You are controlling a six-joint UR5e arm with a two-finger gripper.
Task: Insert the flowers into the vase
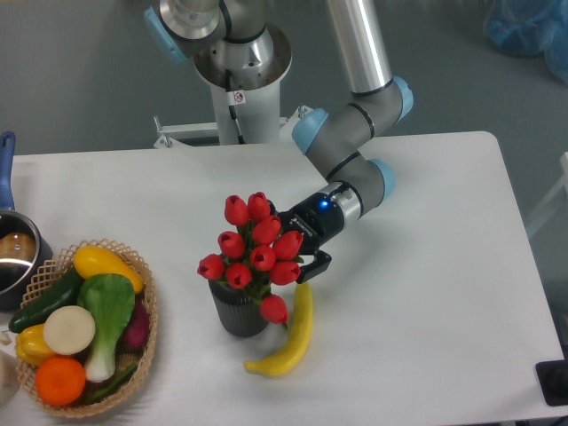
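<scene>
Topping ribbed cylindrical vase (236,311): smooth red flowers (256,255)

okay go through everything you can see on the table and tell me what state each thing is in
flowers: standing in the vase, stems hidden, insertion depth unclear
vase: upright
gripper: at the bunch, fingers partly hidden behind the blooms
banana: lying flat, right of the vase
basket: full of vegetables and fruit
pot: at left edge, cropped

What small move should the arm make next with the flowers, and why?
Probably back the open gripper away from the flowers. The claw has let go of them, and the bunch stands in the vase, leaning right over the rim toward the banana.
</scene>
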